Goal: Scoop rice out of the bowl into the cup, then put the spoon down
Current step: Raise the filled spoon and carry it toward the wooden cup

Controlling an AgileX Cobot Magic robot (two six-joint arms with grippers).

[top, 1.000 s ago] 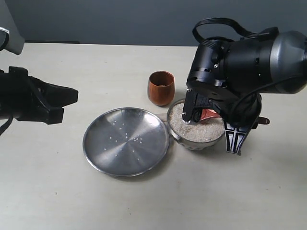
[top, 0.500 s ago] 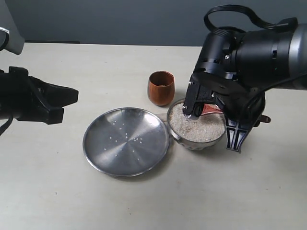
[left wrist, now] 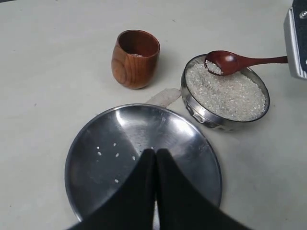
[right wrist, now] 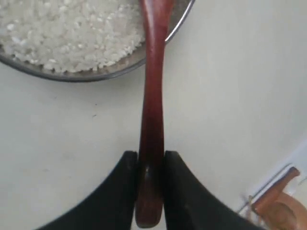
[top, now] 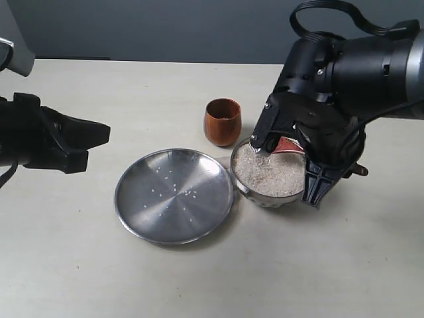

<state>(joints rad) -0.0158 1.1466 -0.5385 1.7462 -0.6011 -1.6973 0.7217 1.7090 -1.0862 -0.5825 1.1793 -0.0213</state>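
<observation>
My right hand [right wrist: 151,155] is clenched on the spoon [left wrist: 240,61], both fingers pinching the handle close to its butt end. The spoon lies nearly level, hollow side up. Its long axis runs roughly along the worktop [top: 199,278]: the head points towards the left edge and the butt towards the right edge. The handle crosses the bowl [left wrist: 192,103] rim on the right side. The head sits over the rice [left wrist: 230,93], at the far part of the bowl nearest the cup [left wrist: 134,60], and I can see a few grains in it.

The cup stands upright just beyond the bowl, towards the far edge and apart from it, with a little rice at its bottom. The plate [left wrist: 96,158] lies to the left of the bowl. Their rims are touching or almost so; I cannot tell which. About 6 loose grains lie on the plate. A small spill of grains [left wrist: 163,97] rests on the worktop between cup, plate and bowl.

My left hand [left wrist: 156,153] is clenched on nothing, its fingers pressed together, and hangs to the left of the plate.

Open worktop runs behind the cup to the far edge and in front of the plate and bowl to the near edge. The tightest spot is between plate and bowl.
</observation>
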